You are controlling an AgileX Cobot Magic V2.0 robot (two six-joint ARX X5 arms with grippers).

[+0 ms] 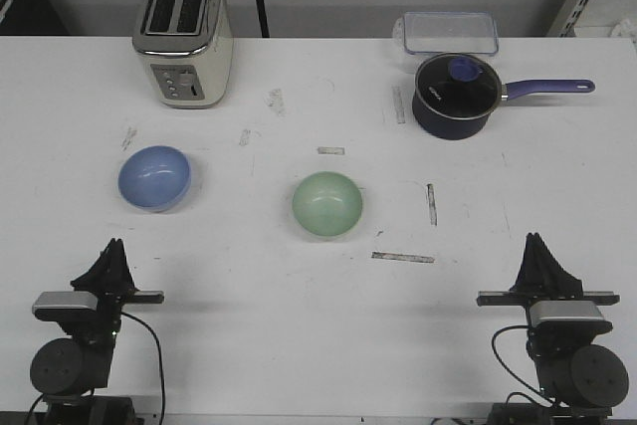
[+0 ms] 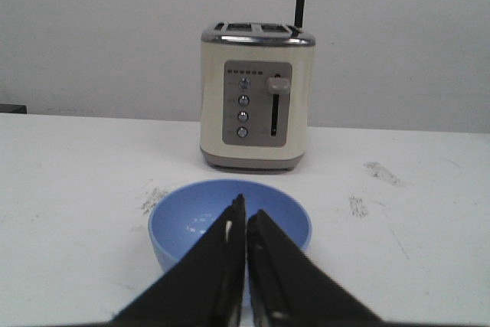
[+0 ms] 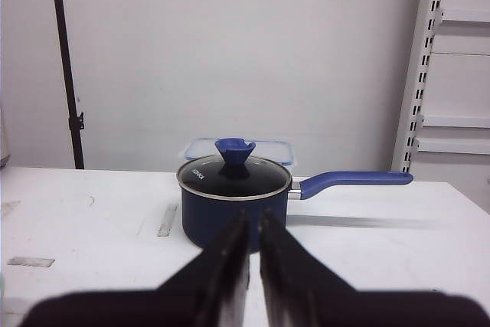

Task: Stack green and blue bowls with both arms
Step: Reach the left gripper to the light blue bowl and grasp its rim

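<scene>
The blue bowl sits ahead of the left pincer; the green bowl lies mid-tabletop, well apart from the right pincer. Both pincers are pressed together, empty.

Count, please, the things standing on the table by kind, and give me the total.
Bowls: 2, the blue bowl and the green bowl
Toasters: 1, the cream toaster
Saucepans: 1, the dark blue saucepan with its lid on
Plastic containers: 1, the clear container behind the saucepan
Total: 5
</scene>
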